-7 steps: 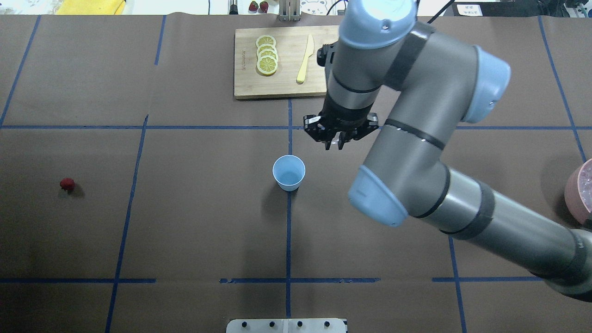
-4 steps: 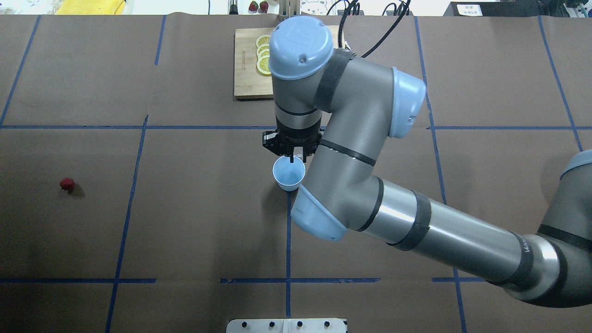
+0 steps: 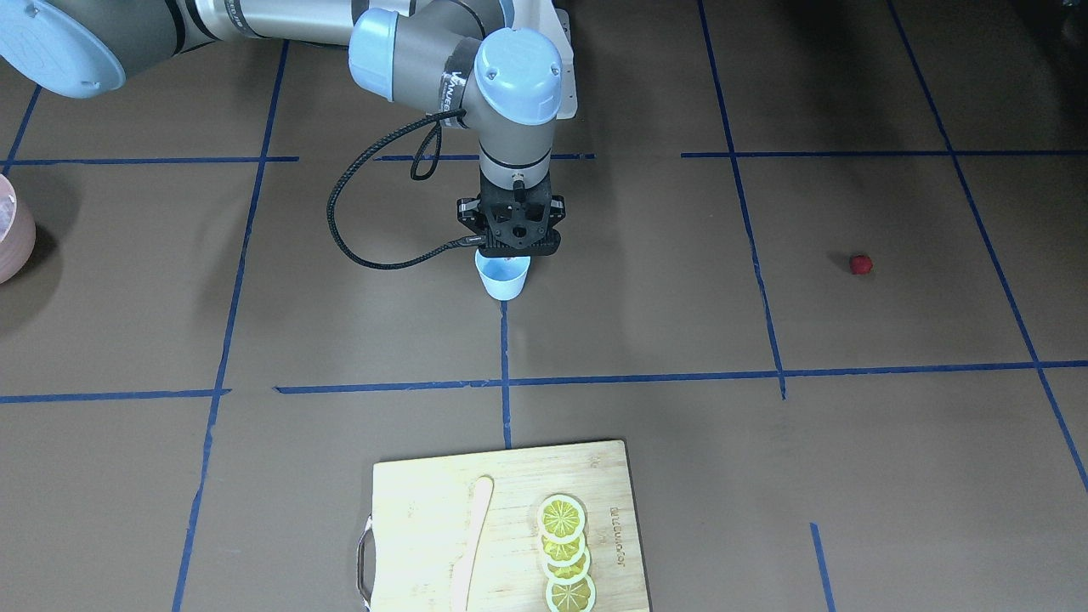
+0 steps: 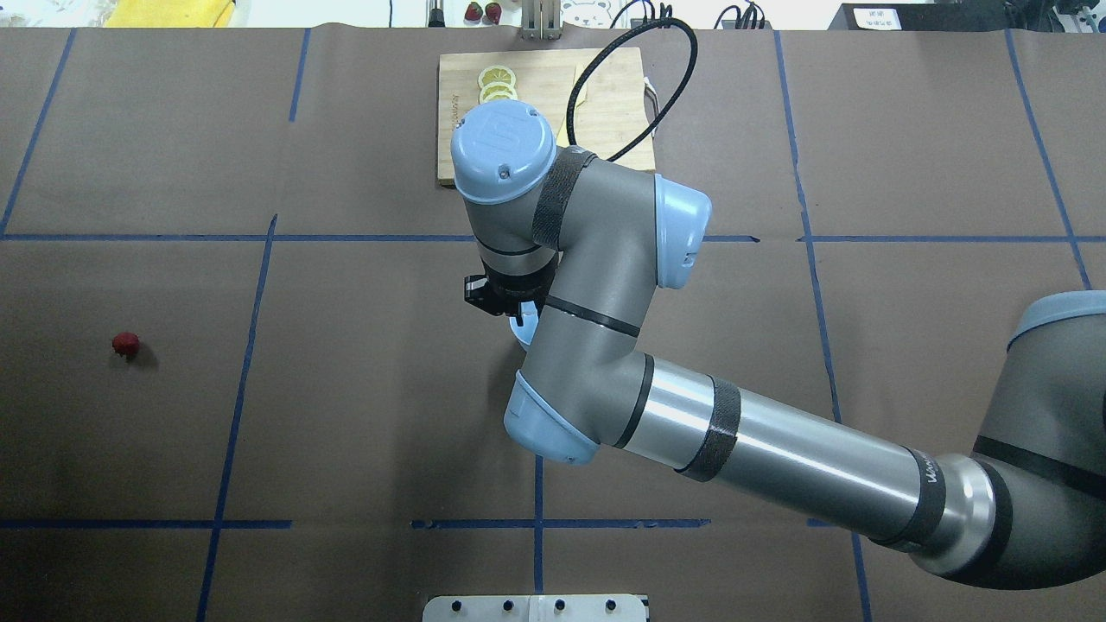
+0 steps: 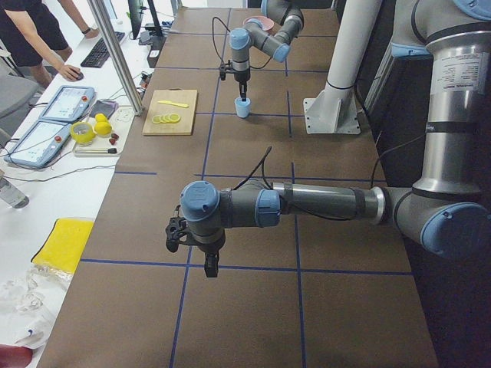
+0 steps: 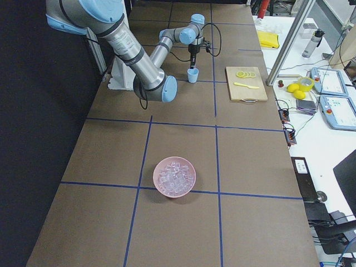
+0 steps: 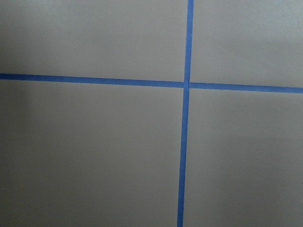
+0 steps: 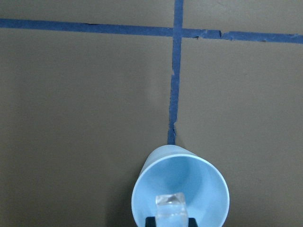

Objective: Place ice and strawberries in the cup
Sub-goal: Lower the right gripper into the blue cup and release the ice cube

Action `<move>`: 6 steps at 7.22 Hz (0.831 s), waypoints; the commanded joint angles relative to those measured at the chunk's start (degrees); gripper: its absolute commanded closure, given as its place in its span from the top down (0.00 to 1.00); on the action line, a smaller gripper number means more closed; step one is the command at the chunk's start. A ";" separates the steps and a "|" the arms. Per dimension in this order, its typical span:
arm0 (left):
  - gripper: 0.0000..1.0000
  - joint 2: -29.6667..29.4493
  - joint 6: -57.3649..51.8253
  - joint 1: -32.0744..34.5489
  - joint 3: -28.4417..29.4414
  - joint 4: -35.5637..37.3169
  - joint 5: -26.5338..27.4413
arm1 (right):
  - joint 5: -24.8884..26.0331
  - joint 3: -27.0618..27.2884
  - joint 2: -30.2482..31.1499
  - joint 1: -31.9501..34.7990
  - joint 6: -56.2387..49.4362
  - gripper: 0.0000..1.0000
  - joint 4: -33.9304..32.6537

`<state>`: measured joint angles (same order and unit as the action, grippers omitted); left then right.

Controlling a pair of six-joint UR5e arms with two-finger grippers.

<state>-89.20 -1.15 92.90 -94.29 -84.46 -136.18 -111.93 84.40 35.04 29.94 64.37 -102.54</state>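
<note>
The pale blue cup (image 3: 503, 280) stands upright at the table's middle, on a blue tape line. My right gripper (image 3: 507, 252) hangs straight above its mouth. In the right wrist view a clear ice cube (image 8: 170, 205) sits between the dark fingertips (image 8: 150, 220), over the cup (image 8: 189, 177), with the gripper shut on it. From overhead my right arm hides nearly all of the cup (image 4: 521, 334). The red strawberry (image 4: 126, 345) lies alone far to the left. My left gripper (image 5: 209, 264) shows only in the exterior left view, and I cannot tell its state.
A pinkish bowl (image 6: 161, 186) full of ice cubes stands near the table's right end. At the far side, a wooden cutting board (image 3: 425, 510) carries lemon slices (image 3: 565, 552) and a pale knife (image 3: 472, 544). A person stands by a desk (image 5: 38, 31).
My right arm swung left from beside the cup to directly over it and came down, so the gripper now hangs above the rim. The strawberry has not moved.
</note>
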 commanded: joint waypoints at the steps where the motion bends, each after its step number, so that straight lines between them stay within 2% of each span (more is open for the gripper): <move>1: 1.00 -0.01 0.01 0.00 -0.02 0.00 0.04 | -0.05 -0.03 0.03 -0.06 -0.03 0.68 0.14; 2: 1.00 -0.01 0.01 0.00 -0.02 0.00 0.04 | 0.04 0.15 0.12 0.03 -0.03 0.83 0.14; 5: 1.00 -0.19 0.10 0.00 -0.10 0.00 0.04 | -0.48 0.94 0.65 1.25 -0.03 0.84 -0.12; 6: 1.00 -0.36 0.36 0.00 -0.19 0.00 0.04 | -1.53 3.20 1.52 3.61 -0.12 0.92 -0.90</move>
<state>-89.40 -1.02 92.90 -94.40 -84.46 -136.14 -112.53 85.73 35.85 31.43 64.31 -102.78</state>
